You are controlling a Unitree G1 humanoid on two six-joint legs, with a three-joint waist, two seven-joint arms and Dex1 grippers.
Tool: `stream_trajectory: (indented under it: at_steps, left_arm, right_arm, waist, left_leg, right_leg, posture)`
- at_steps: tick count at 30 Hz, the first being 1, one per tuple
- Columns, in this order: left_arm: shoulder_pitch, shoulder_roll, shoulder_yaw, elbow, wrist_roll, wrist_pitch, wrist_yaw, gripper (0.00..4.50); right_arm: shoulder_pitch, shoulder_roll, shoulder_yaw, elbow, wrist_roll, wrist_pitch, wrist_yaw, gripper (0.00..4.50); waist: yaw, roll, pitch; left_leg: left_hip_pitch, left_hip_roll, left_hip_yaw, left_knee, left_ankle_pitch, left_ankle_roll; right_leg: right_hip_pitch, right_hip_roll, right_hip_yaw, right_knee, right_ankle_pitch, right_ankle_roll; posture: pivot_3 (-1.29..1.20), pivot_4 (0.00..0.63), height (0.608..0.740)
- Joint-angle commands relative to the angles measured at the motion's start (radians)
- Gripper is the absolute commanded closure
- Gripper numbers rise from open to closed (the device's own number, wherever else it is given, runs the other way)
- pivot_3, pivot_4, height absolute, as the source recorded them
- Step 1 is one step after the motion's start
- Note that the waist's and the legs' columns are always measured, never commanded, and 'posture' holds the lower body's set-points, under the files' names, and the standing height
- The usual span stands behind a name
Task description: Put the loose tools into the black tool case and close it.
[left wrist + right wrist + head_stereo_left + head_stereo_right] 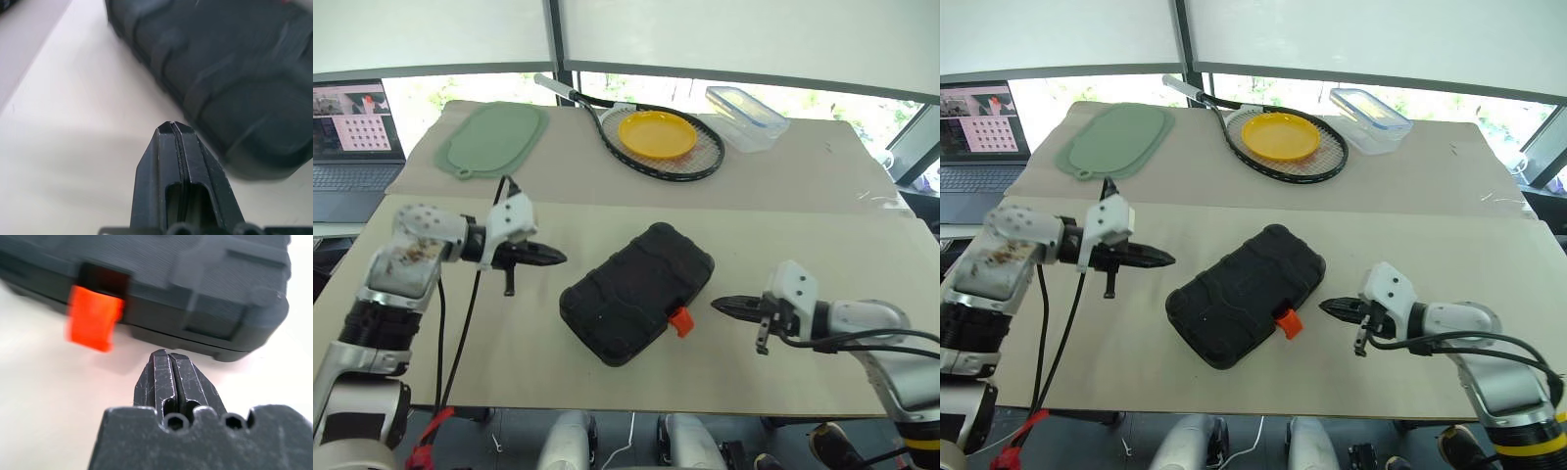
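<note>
The black tool case (638,292) lay closed on the near half of the worktop (803,225), set at a diagonal, its lid down flat on its base. Its small orange latch (680,321) stuck out from the edge facing the right arm; whether it was fully snapped home could not be told.

Left end effector (555,258) — clenched, fingers pressed together, holding nothing. It hung just above the worktop near the case's left side, pointing toward the case, clear of it.

Right end effector (721,305) — likewise clenched and empty. It pointed at the latch edge from the right, close to the orange latch but not touching it. The right wrist view showed its two fingers (164,377) shut tight against each other, with the latch just ahead.

On the far half of the worktop lay a green mat (491,139), a racket (651,137) with a yellow plate (657,134) resting on its strings, and a clear plastic lidded box (746,117). A laptop (352,132) stood open beyond the worktop's left edge.
</note>
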Motion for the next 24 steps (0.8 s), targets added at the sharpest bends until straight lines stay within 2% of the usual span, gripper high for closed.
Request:
stream_trajectory:
  at_steps: [1, 8, 17, 24]
  left_arm:
    - [0.022, -0.048, -0.085, -0.069, 0.020, -0.029, 0.001, 4.48]
    - [0.062, -0.126, -0.224, 0.015, 0.180, -0.199, 0.069, 4.48]
    - [0.082, -0.133, -0.209, 0.003, 0.166, -0.203, 0.091, 4.48]
    - [0.067, -0.141, -0.204, -0.002, 0.163, -0.188, 0.100, 4.48]
  right_arm:
    - [0.015, -0.015, 0.013, -0.072, 0.035, 0.010, 0.033, 4.50]
    - [-0.052, 0.035, 0.129, -0.047, -0.029, 0.012, -0.010, 4.50]
    - [-0.116, 0.099, 0.241, 0.067, -0.137, -0.025, -0.042, 4.50]
    - [-0.143, 0.174, 0.253, 0.125, -0.170, -0.048, -0.075, 4.50]
  waist:
    - [0.000, 0.000, 0.000]
    - [-0.001, 0.000, -0.001]
    - [-0.001, 0.002, -0.006]
    - [0.000, 0.002, -0.007]
  left_leg:
    - [0.000, 0.000, 0.000, 0.000, 0.000, 0.000]
    - [0.002, 0.000, 0.000, 0.000, 0.000, 0.000]
    - [0.004, 0.000, 0.000, 0.000, 0.000, 0.000]
    - [0.004, 0.000, 0.001, 0.000, 0.000, 0.000]
  right_leg:
    - [0.000, 0.000, 0.000, 0.000, 0.000, 0.000]
    - [0.001, 0.001, 0.001, 0.001, 0.000, 0.000]
    - [0.002, 0.001, 0.002, 0.001, 0.000, 0.000]
    - [0.002, 0.001, 0.002, 0.002, 0.000, 0.000]
  posture:
    - [0.00, 0.150, 0.738]
    - [0.00, 0.150, 0.738]
    - [0.00, 0.150, 0.738]
    - [0.00, 0.150, 0.738]
